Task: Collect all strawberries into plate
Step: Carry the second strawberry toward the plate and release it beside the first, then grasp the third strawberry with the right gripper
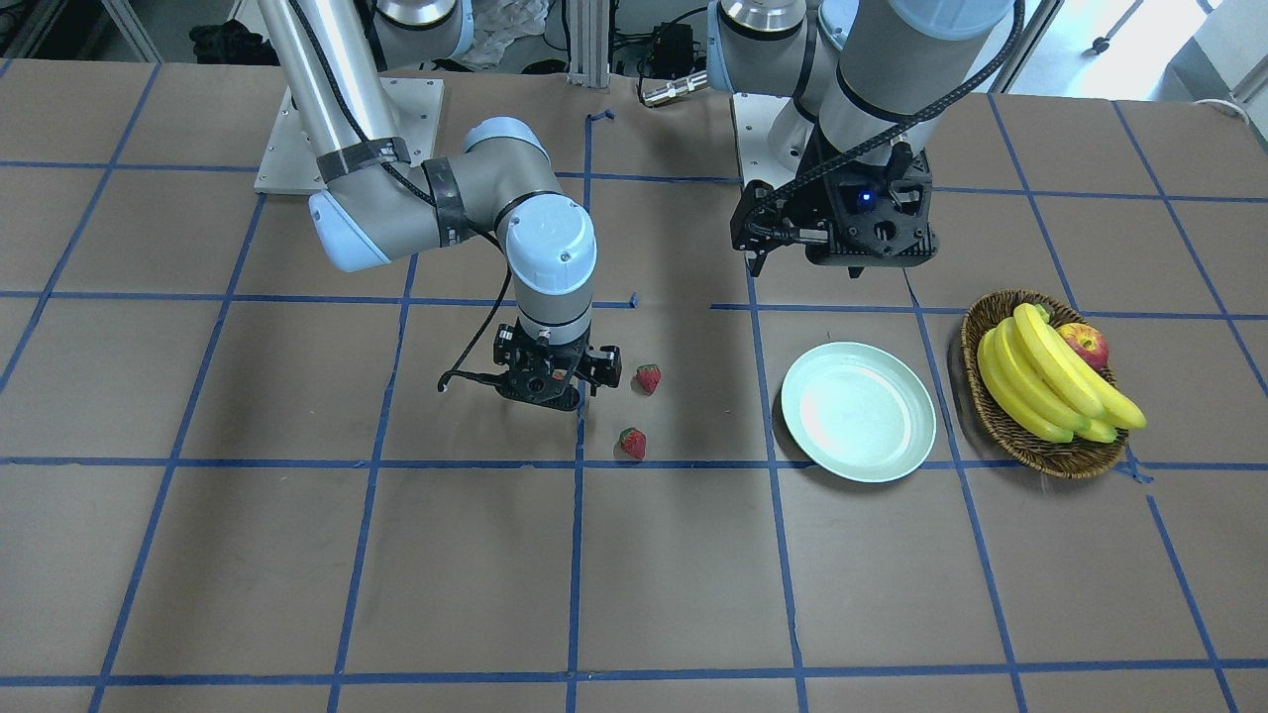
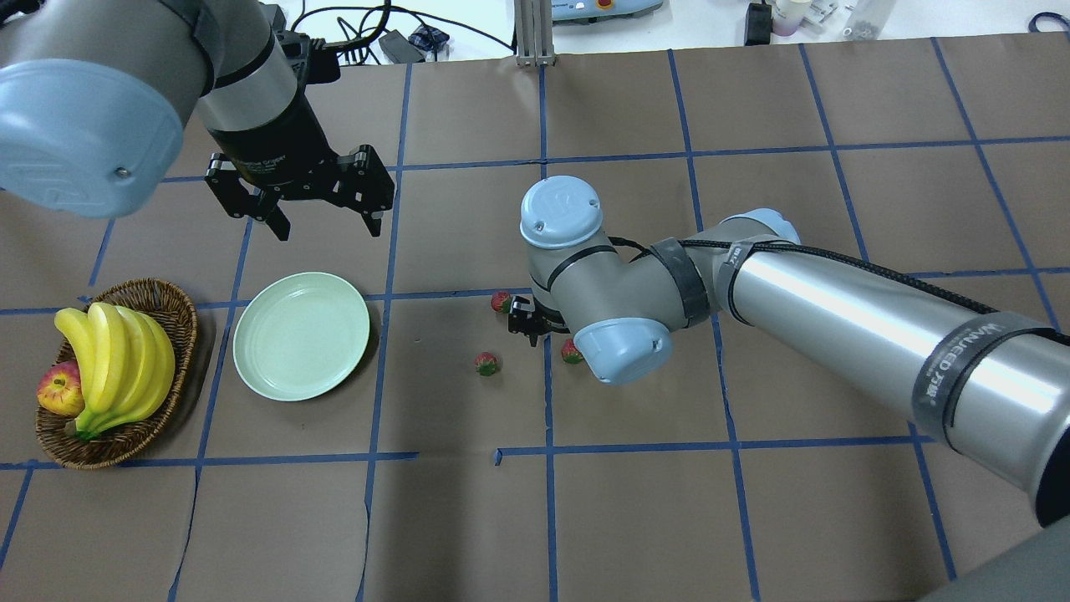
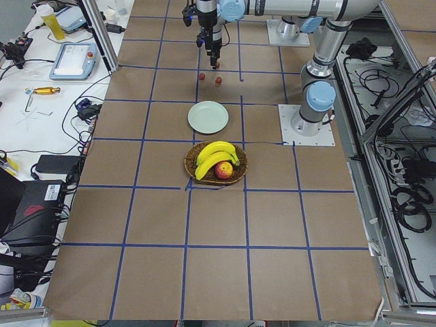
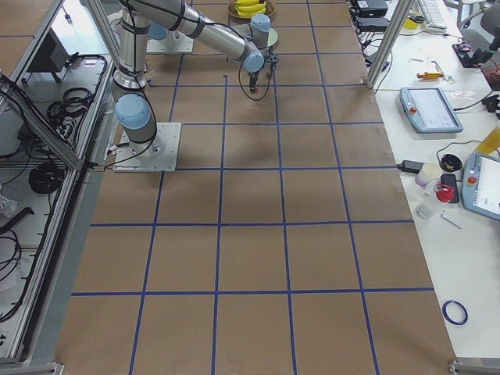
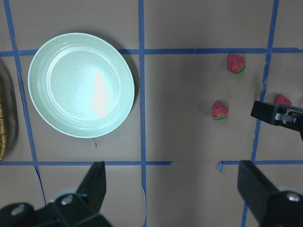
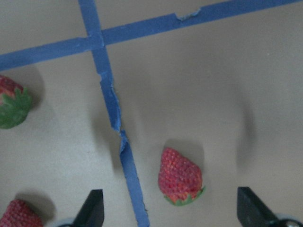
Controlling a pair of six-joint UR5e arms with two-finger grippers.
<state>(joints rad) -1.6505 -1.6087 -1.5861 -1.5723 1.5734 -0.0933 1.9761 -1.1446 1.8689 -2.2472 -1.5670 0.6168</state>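
Black fingertips [image 6: 94, 210] of the right gripper [image 6: 173, 213] sit in the bottom corners of its wrist view. They are spread wide, low over the brown table [image 6: 227, 85]. One strawberry [image 6: 180, 176] lies between them, touched by neither, with its green top toward 6 o'clock. A strip of blue tape [image 6: 111, 118] runs just beside it at 9 o'clock. A second strawberry [image 6: 12, 104] lies at 10 o'clock from the first, cut by the frame edge. A third strawberry [image 6: 21, 215] lies at 8 o'clock in the corner. All three rest on the table, apart from one another.

In the overhead view the pale green plate [image 2: 301, 334] lies at 9 o'clock from the berries, well apart from them. The left gripper [image 2: 326, 224] hangs above the table at 12 o'clock from the plate, its fingers spread and pinching nothing. At 9 o'clock from the plate, near it, stands a wicker basket [image 2: 180, 318] holding bananas [image 2: 117, 351] and an apple [image 2: 58, 389].
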